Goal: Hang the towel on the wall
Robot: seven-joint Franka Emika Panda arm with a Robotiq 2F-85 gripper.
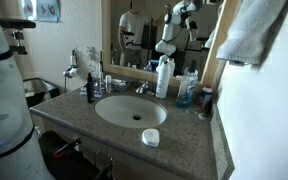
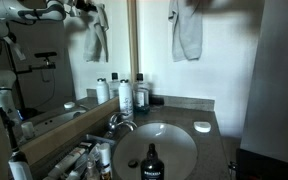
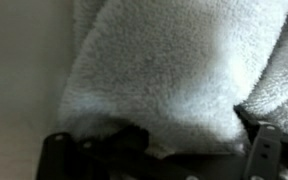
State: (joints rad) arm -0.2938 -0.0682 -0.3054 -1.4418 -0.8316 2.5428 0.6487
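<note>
The pale grey terry towel (image 2: 189,32) hangs in folds high against the off-white wall (image 2: 229,60), beside the wood-framed mirror. It also shows at the top right in an exterior view (image 1: 256,30). In the wrist view the towel (image 3: 174,70) fills the picture. My gripper (image 3: 159,150) is pressed up to it, fingers wide apart at the lower left and right, with cloth bulging between them. In an exterior view only dark parts of the gripper (image 2: 192,3) show at the top edge, above the towel.
Below is a granite counter (image 1: 189,140) with a round sink (image 1: 129,110), a small white soap dish (image 1: 150,137), several bottles (image 1: 164,78) and a dark bottle (image 2: 151,160). The mirror (image 2: 44,60) reflects the arm and towel.
</note>
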